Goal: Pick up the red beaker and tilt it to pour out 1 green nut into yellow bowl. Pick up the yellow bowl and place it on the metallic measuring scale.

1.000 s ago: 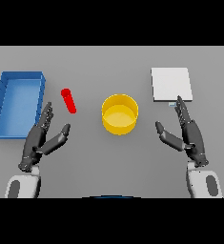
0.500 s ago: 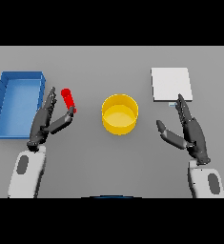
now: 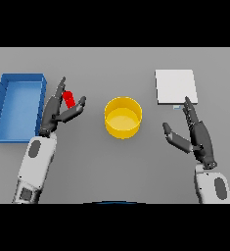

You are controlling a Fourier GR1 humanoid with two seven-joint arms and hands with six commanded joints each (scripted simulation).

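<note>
Grey tabletop, contents:
- Red beaker, left of centre, lying tilted between the left hand's thumb and its extended fingers; whether they touch it cannot be told.
- Left hand: uncurled, not clasped round the beaker.
- Yellow bowl, centre.
- Metallic measuring scale, upper right.
- Blue tray, far left.
- Right hand, lower right, fingers straight and spread, holding nothing, fingertips just below the scale.

Blue tray at table's left side, open top, long side running front-to-back; grey table beneath.
</note>
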